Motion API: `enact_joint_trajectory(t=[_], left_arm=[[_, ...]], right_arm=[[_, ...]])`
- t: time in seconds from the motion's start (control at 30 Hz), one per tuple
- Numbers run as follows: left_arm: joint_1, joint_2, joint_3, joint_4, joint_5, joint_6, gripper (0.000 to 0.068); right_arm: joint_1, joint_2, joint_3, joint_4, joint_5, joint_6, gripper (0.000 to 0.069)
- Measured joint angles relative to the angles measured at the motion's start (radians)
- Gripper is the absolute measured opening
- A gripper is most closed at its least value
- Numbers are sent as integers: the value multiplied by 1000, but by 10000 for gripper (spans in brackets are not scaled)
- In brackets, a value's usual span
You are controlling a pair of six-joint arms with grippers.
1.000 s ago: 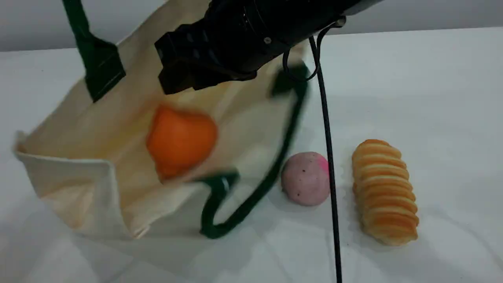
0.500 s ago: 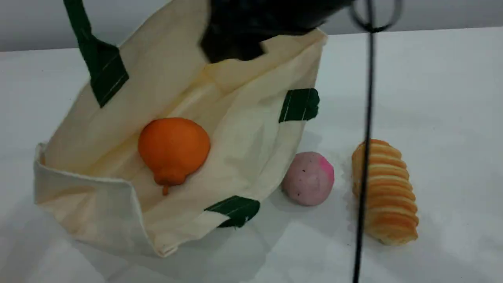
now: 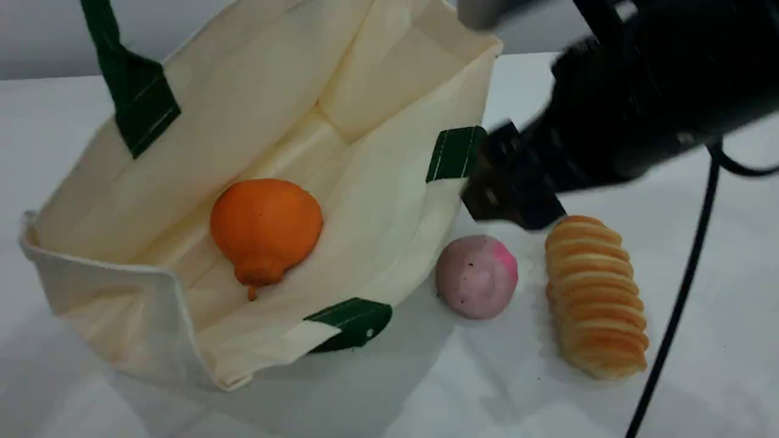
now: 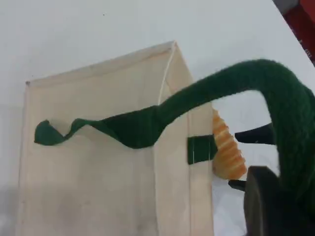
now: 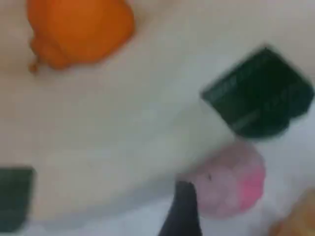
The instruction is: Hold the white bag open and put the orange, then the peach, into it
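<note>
The white bag (image 3: 377,182) lies on its side with its mouth held wide. Its upper green handle (image 4: 236,88) is lifted out of the scene view's top edge, and my left gripper (image 4: 280,196) is shut on it. The orange (image 3: 266,228) rests inside the bag on the lower wall, neck pointing down. The peach (image 3: 476,277) sits on the table just right of the bag's rim. My right gripper (image 3: 487,173) hovers blurred above the peach, open and empty. In the right wrist view one fingertip (image 5: 182,211) stands next to the peach (image 5: 231,184), with the orange (image 5: 78,29) at the upper left.
A ridged bread loaf (image 3: 596,298) lies right of the peach. The right arm's black cable (image 3: 675,304) hangs down past the loaf. Green tabs (image 3: 456,153) mark the bag's near rim.
The orange dropped from the right gripper and settled in the bag. The right arm pulled out of the bag and swung right, over the peach. The bag's mouth spread wider.
</note>
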Motion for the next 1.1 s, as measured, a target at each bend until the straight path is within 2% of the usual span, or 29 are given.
enact_joint_trajectory(t=[0.13,0.37,0.8,1.1], left_arm=[[0,-7,0,19,0,0,62],[0,-13,0,20,-3,0,62],[0,-13,0,21,-5,0,62],[0,-13,0,21,-5,-1,62]], right_arm=[[0,13,35,0,17,0,575],[0,90,28,-3,24,-26,566],[0,309,-121,-3,-8,-26,563],[0,370,-170,-3,0,-25,561]])
